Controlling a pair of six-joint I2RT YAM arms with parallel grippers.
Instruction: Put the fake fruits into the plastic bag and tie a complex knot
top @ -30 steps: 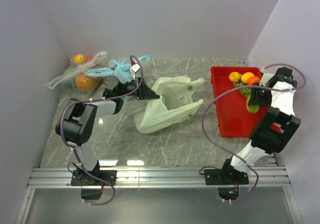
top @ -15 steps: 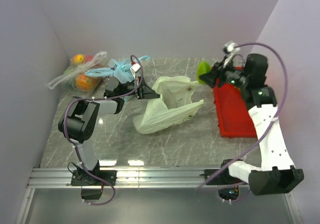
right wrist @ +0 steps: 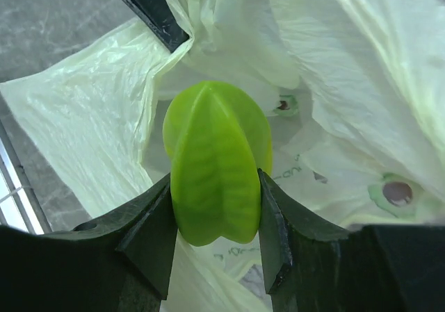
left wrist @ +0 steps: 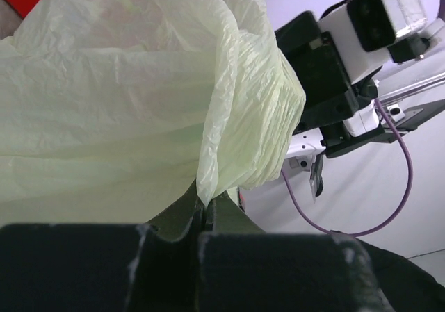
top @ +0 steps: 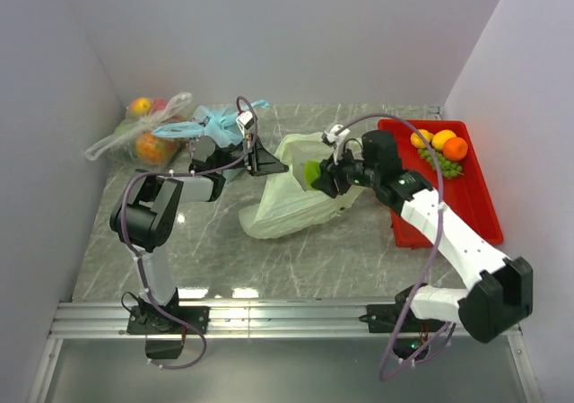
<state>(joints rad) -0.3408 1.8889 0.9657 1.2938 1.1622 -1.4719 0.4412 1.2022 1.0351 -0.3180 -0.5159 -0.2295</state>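
Note:
The pale green plastic bag (top: 285, 204) (left wrist: 125, 96) (right wrist: 334, 62) lies mid-table with its mouth facing right. My left gripper (top: 271, 164) (left wrist: 203, 211) is shut on the bag's rim and holds it up. My right gripper (top: 316, 175) (right wrist: 214, 183) is shut on a ridged bright green fake fruit (top: 311, 171) (right wrist: 217, 152), held right at the open mouth of the bag. Two yellow-orange fruits (top: 420, 138), an orange ball (top: 456, 148) and a green grape bunch (top: 439, 162) lie at the far end of the red tray (top: 466, 214).
A clear bag of wrapped fruits (top: 143, 135) and a light blue bag (top: 213, 125) sit at the back left, behind my left arm. Walls close in on the left, back and right. A metal rail (top: 287, 318) runs along the near edge.
My right arm has swung left from the red tray to the bag's mouth, carrying the green fruit. The left gripper stays shut on the bag's rim.

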